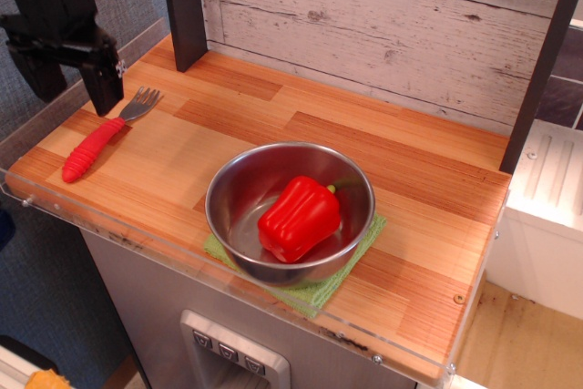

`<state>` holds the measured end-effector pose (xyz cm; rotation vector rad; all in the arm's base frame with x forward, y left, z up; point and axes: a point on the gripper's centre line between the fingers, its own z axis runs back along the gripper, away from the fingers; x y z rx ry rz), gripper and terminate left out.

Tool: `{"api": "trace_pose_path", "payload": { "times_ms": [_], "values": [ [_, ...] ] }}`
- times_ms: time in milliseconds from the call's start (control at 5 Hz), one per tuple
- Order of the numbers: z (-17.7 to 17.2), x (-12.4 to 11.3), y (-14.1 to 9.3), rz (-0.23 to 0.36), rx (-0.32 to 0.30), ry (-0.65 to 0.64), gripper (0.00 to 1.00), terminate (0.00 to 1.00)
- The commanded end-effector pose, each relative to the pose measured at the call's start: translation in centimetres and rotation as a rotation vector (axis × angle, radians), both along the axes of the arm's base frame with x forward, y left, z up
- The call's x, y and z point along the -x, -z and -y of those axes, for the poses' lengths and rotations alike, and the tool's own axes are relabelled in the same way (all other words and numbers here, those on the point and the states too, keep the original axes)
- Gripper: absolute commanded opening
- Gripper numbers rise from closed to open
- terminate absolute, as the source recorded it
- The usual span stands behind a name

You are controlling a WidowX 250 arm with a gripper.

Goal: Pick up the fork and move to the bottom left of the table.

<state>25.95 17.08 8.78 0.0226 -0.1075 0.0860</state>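
Note:
The fork (102,138), with a ribbed red handle and silver tines, lies flat on the wood-plank table (273,125) near its left front corner, tines pointing to the back right. My black gripper (71,87) hangs above the fork, lifted clear of it. Its two fingers (103,84) are spread apart and hold nothing.
A steel bowl (290,211) with a red bell pepper (299,217) sits on a green cloth pad (321,287) at the front middle. A dark post (184,6) stands at the back left, another (542,61) at the right. A clear acrylic strip (137,239) lines the front edge.

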Motion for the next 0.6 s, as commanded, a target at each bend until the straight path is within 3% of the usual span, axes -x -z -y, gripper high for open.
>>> {"api": "trace_pose_path", "payload": {
  "times_ms": [0,200,400],
  "values": [
    [2.43,-0.24,-0.82,-0.006,0.004,0.132,1.00,0.00],
    [2.43,-0.24,-0.82,-0.006,0.004,0.132,1.00,0.00],
    [2.43,-0.24,-0.82,-0.006,0.004,0.132,1.00,1.00]
  ]
}}
